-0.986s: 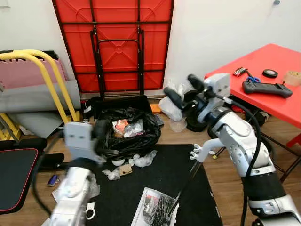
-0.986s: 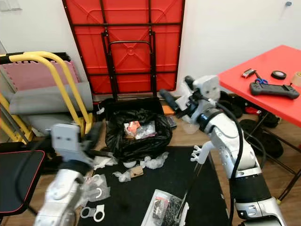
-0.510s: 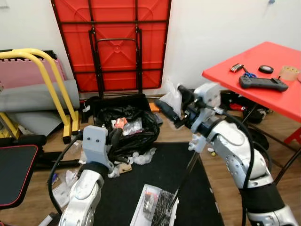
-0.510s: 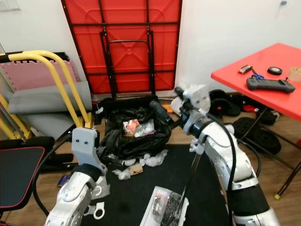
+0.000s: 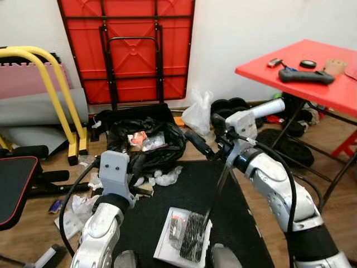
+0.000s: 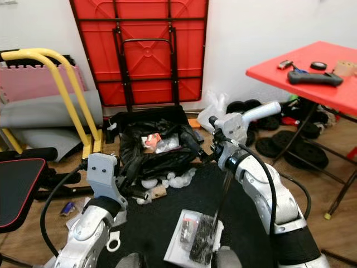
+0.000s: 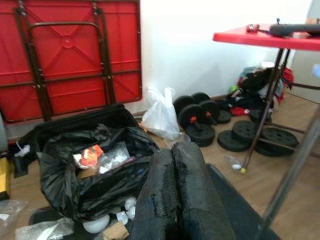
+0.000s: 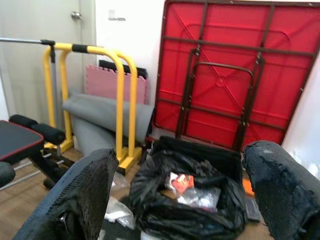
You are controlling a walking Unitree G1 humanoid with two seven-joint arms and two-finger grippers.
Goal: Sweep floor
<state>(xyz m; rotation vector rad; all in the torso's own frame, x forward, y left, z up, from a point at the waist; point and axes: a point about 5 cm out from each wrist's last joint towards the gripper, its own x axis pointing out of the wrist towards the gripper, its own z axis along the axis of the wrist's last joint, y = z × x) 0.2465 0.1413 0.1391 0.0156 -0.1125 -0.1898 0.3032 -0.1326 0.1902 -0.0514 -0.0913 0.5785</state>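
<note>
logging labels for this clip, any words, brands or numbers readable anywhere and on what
None can be read.
White packet on the black mat: dark print, too blurred to read.
Red and white wrappers in the black trash bag: too small to read.
Items on the red table: no readable marks.

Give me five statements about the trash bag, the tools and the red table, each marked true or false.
1. The black trash bag lies open with wrappers inside. True.
2. The left tool has its fingers spread wide apart. False: its two black fingers are pressed together.
3. The right tool is open, with nothing between its fingers. True.
4. The standing red table is bare. False: a black controller and other small items lie on it.
5. The crumpled white scraps lie on the floor beside the bag. True.
</note>
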